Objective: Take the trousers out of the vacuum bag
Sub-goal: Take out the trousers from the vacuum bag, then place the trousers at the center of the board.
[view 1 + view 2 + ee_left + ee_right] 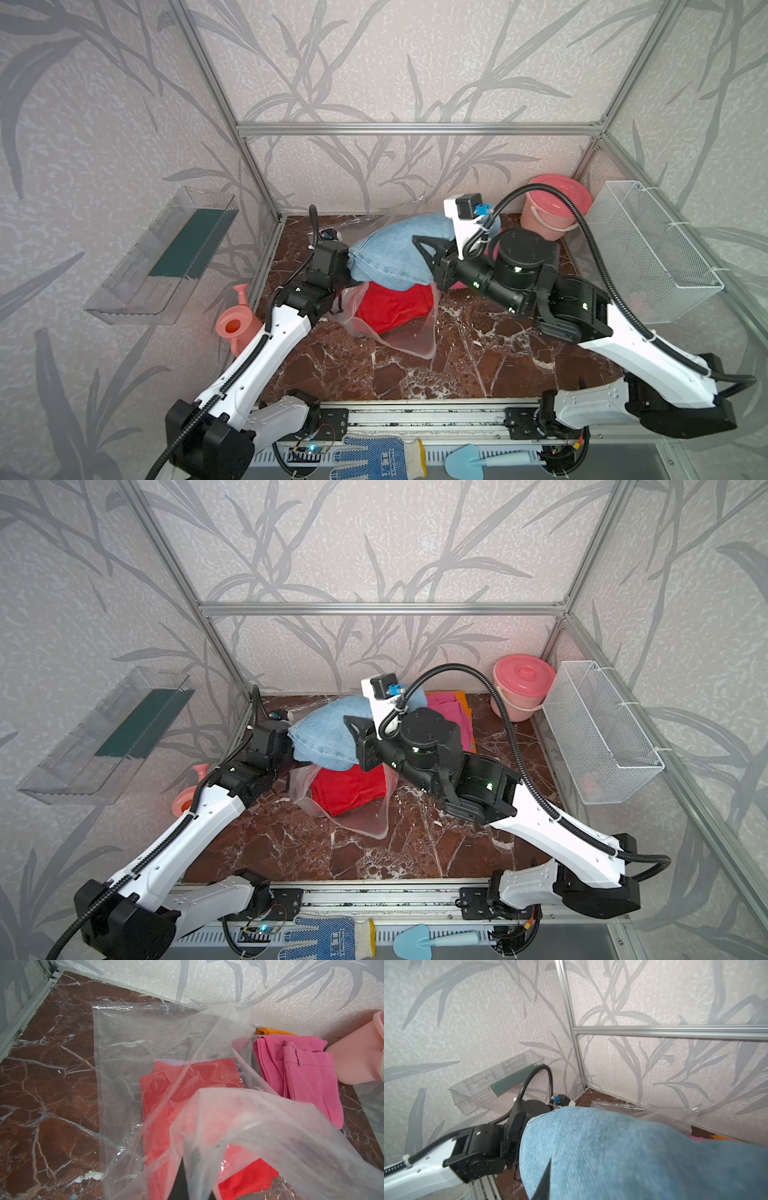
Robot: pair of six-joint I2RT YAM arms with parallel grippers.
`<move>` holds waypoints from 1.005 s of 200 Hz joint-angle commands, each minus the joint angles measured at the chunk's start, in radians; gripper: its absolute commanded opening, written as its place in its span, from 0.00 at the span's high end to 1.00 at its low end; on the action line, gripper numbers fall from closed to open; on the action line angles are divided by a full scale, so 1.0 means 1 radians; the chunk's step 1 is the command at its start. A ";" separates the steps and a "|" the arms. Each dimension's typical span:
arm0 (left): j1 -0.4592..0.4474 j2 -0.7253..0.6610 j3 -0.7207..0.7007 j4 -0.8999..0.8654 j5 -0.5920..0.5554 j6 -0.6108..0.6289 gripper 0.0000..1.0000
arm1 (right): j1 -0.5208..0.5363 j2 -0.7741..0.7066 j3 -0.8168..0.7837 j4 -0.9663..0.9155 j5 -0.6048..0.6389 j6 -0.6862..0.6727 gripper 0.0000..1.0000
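Observation:
The clear vacuum bag (pixel 415 345) (pixel 128 1047) lies crumpled mid-table with the red trousers (pixel 395 309) (pixel 187 1088) inside; a lilac edge (pixel 174 1062) shows under them. My left gripper (pixel 187 1176) is shut on a fold of the bag's plastic at its mouth; in both top views its fingers are mostly hidden under denim. My right gripper (pixel 424 249) is shut on the blue denim trousers (pixel 390 253) (pixel 633 1153), which hang lifted above the bag. Hot pink trousers (pixel 301 1076) (pixel 451 712) lie on orange ones (pixel 270 1031) outside the bag by the back wall.
A pink lidded bucket (pixel 557 208) stands in the back right corner beside a white wire basket (pixel 652 257) on the right wall. A pink watering can (pixel 235 328) sits at the left edge, under a clear wall tray (pixel 162 257). A dotted glove (pixel 374 457) and blue trowel (pixel 478 459) lie in front.

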 commanded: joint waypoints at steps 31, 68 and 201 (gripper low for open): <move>0.001 -0.005 -0.017 -0.037 -0.023 -0.003 1.00 | -0.304 -0.096 0.044 0.023 -0.060 0.062 0.99; 0.001 -0.012 -0.012 -0.041 -0.017 0.000 1.00 | -0.409 -0.148 -0.004 -0.043 -0.041 0.046 0.99; 0.001 -0.021 0.023 -0.068 -0.018 0.074 1.00 | -0.453 -0.424 -0.597 -0.201 -0.010 0.259 0.99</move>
